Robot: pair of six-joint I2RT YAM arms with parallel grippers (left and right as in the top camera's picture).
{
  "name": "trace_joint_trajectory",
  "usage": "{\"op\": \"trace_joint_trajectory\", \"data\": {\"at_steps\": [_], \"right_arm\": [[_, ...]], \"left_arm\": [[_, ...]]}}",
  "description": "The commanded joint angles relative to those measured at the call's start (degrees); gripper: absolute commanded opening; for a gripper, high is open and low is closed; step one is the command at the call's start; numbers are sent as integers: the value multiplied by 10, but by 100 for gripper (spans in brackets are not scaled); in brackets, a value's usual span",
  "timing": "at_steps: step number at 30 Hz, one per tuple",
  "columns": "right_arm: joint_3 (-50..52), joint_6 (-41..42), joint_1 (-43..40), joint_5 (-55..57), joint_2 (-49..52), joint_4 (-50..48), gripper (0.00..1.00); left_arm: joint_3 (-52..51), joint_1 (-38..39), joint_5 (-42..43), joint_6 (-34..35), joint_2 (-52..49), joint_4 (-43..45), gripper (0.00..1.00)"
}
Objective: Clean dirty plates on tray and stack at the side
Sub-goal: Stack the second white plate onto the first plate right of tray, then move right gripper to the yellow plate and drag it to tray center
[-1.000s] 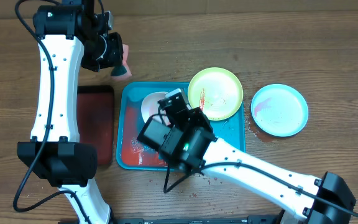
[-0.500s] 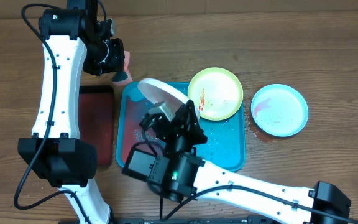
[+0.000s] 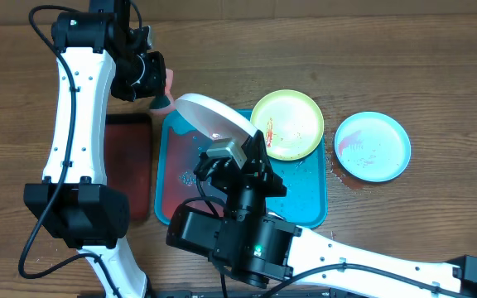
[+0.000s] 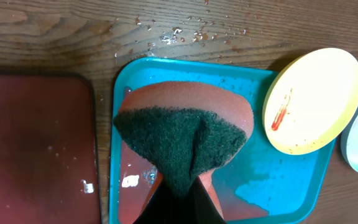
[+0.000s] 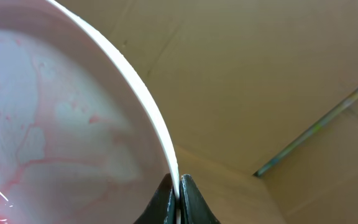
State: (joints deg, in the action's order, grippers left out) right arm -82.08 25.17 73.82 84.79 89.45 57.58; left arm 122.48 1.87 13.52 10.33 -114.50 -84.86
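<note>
**Free room and obstacles on the tabletop.** The near half of the turquoise tray (image 3: 309,194) was covered from above by the right arm (image 3: 247,240). The tilted cream plate (image 3: 214,116) was held raised over the tray's far-left corner. The sponge (image 3: 162,101), pinched in the left gripper (image 3: 151,83), was seen just beside that plate, with only a narrow gap between them. The tray's far-right corner was overlapped by the yellow-green plate (image 3: 286,124). The light blue plate (image 3: 373,146) was laid apart, towards the right edge. The dark red tray (image 3: 128,157) was laid just left of the turquoise tray, beside the left arm (image 3: 77,108). Open wood was offered along the far edge and at the far-right corner.
</note>
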Motion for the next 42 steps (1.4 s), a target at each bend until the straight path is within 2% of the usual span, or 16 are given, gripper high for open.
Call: {"op": "trace_joint_trajectory", "data": {"at_steps": [1,4,7,17,23,28,32,36,42], "right_arm": [[-13,81,-17,-124,-17,39,4],[-11,188,-51,-262,-17,109,4],[4,200,-106,-409,-17,140,4],[45,87,-320,-688,-21,79,4],[46,24,-552,-844,-26,57,4],[52,-2,-758,-909,-21,61,4],[70,-2,-882,-911,-6,57,4],[116,-12,-941,-909,7,34,4],[221,-10,-965,-909,11,-44,4]], "left_arm": [[-2,4,9,-12,2,-4,4],[-2,4,9,-14,2,-4,4],[-2,4,9,-14,2,-4,4],[-2,4,9,-16,2,-7,4],[-2,4,9,-27,2,-7,4],[-2,4,9,-27,2,-7,4],[-2,4,9,-27,2,-4,4],[-2,4,9,-27,2,-4,4],[-2,4,9,-27,2,-4,4]]}}
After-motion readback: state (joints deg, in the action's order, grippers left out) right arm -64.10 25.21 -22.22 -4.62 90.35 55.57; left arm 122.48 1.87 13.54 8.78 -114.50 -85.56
